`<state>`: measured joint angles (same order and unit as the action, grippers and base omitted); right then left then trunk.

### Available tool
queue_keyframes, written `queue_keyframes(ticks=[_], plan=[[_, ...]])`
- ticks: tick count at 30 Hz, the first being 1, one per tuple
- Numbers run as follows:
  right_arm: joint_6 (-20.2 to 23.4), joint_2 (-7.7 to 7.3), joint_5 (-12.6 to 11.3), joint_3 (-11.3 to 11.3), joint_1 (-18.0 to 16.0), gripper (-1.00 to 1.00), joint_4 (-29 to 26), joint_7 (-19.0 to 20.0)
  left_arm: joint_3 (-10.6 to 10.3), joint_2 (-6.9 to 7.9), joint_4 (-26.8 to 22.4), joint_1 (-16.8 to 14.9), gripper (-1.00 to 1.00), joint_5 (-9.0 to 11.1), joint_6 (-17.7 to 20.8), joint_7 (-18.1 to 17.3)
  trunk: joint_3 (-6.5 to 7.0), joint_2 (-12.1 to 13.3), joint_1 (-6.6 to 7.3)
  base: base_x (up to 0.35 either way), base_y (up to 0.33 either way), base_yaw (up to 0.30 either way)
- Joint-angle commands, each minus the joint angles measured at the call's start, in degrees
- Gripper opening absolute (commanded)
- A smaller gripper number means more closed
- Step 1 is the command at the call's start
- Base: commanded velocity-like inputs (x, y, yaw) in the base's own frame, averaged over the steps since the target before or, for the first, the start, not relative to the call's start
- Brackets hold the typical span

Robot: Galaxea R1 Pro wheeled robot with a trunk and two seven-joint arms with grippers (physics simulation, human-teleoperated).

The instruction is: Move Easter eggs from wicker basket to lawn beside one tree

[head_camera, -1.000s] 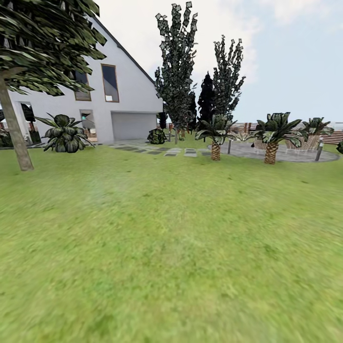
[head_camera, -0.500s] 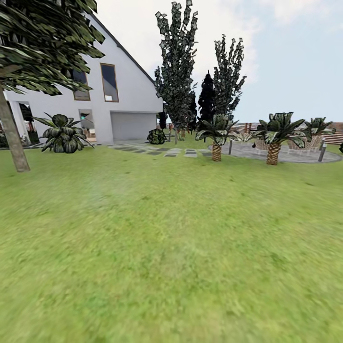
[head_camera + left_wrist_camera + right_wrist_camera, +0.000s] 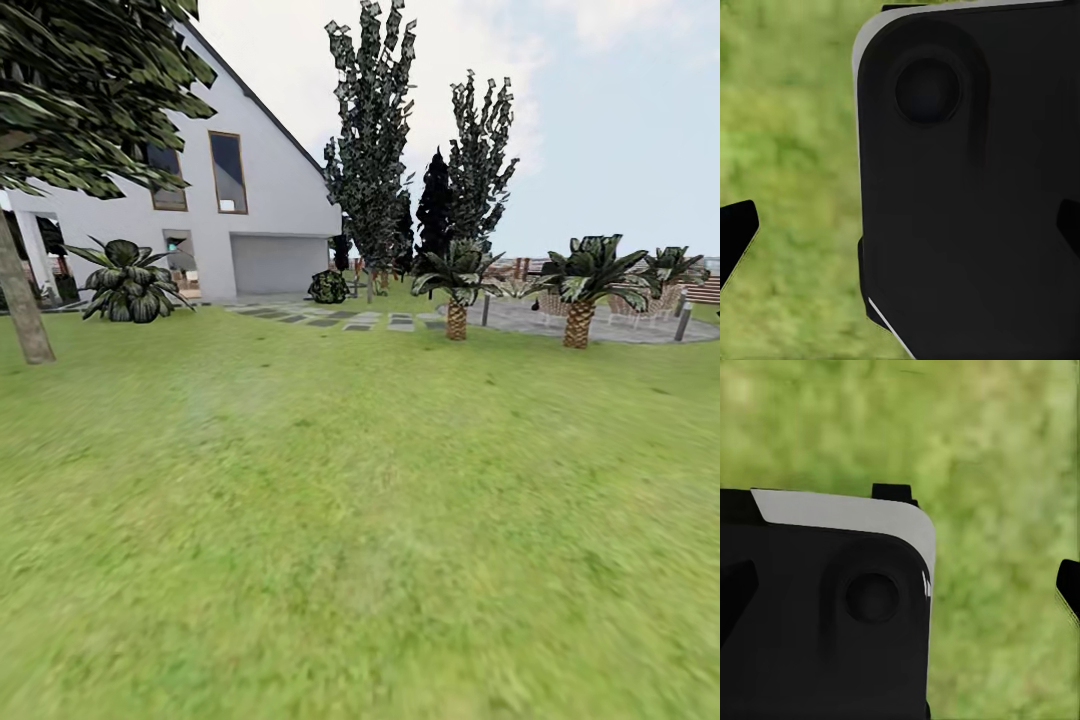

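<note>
The head view looks over the lawn [image 3: 360, 520] of the garden toward a white house [image 3: 250, 210]. A tree with a leafy crown stands at the far left, its trunk [image 3: 22, 305] rising from the grass. The Easter eggs and the wicker basket are out of view. In the left wrist view my left gripper [image 3: 900, 232] is open, its dark fingertips [image 3: 735, 240] at the picture's edges, with a black panel of my own body [image 3: 967, 187] and grass behind. In the right wrist view my right gripper [image 3: 900, 592] is open too, over another body panel [image 3: 825, 607] and grass.
Two tall, thin trees [image 3: 372, 150] and a black conifer [image 3: 433, 205] stand at the back. Short palms [image 3: 457, 290] [image 3: 580, 290] edge a paved patio [image 3: 600, 322]. Stepping stones [image 3: 330, 318] lead to the garage, with a leafy bush [image 3: 128, 282] by the house.
The whole head view has widened slightly: the left trunk slid toward the left edge and the palms drifted right, so the camera has moved forward. Nothing in the garden itself moved.
</note>
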<state>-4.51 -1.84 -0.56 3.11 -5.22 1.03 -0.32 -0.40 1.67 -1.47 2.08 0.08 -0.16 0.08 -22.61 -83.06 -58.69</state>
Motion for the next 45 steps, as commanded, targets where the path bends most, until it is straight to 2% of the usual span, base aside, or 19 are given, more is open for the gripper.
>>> queue_keyframes(ticks=[1,45], plan=[[-0.24,0.0,-0.06,0.31,-0.06,1.0,0.11,-0.03,-0.04,0.0,-0.11,0.03,1.0,0.01,-0.02,0.01,-0.05,-0.02,-0.04,0.338,0.0,0.0],[-0.24,0.08,-0.04,0.41,-0.06,1.0,0.12,-0.03,-0.04,0.0,-0.11,0.03,1.0,0.01,-0.02,0.01,-0.05,-0.02,-0.04,0.338,0.0,0.0]])
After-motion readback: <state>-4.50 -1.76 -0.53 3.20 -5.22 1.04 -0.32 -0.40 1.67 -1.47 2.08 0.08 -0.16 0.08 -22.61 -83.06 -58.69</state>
